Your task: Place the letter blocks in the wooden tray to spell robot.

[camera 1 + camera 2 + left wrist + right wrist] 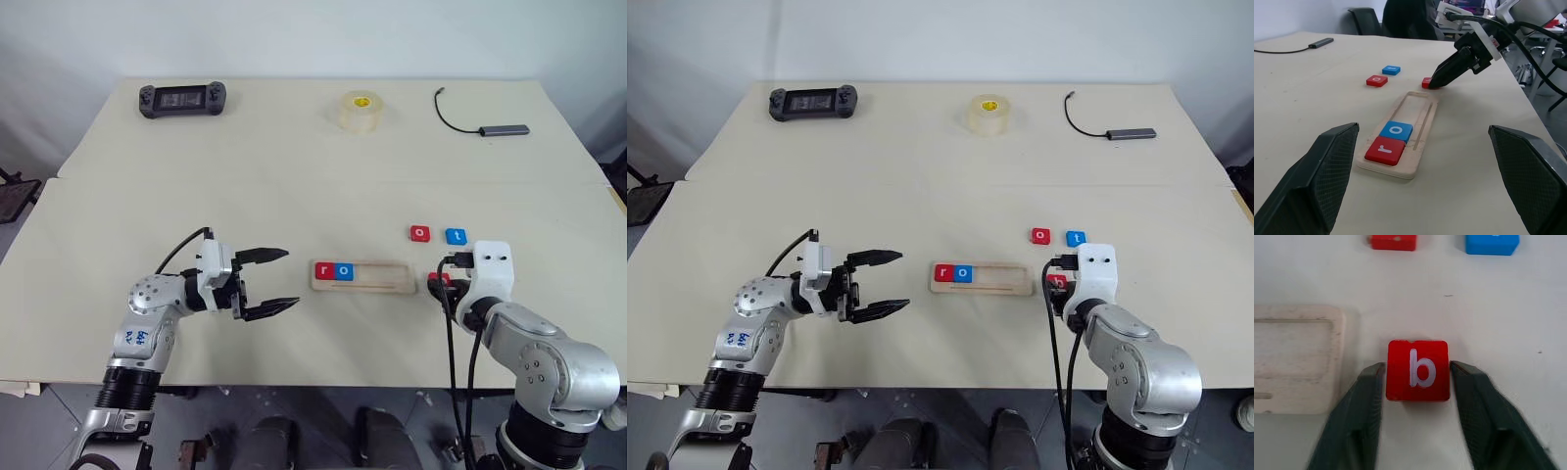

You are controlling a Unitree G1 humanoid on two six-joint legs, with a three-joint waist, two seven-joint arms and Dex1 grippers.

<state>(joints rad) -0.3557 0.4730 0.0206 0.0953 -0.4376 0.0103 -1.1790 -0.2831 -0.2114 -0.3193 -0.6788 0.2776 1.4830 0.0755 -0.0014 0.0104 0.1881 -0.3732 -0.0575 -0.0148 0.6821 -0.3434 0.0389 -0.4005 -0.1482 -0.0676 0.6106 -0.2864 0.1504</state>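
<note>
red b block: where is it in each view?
Left eye: b block just off the wooden tray's right end, at the right gripper.
Right eye: same spot.
Left wrist: beyond the tray's far end.
Right wrist: between the fingers.
Shared landmark: the tray.

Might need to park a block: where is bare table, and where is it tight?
Bare: the wide stretch between the tape roll and the wooden tray, and left of the left gripper. Tight: right of the tray, around the b block, o and t.
</note>
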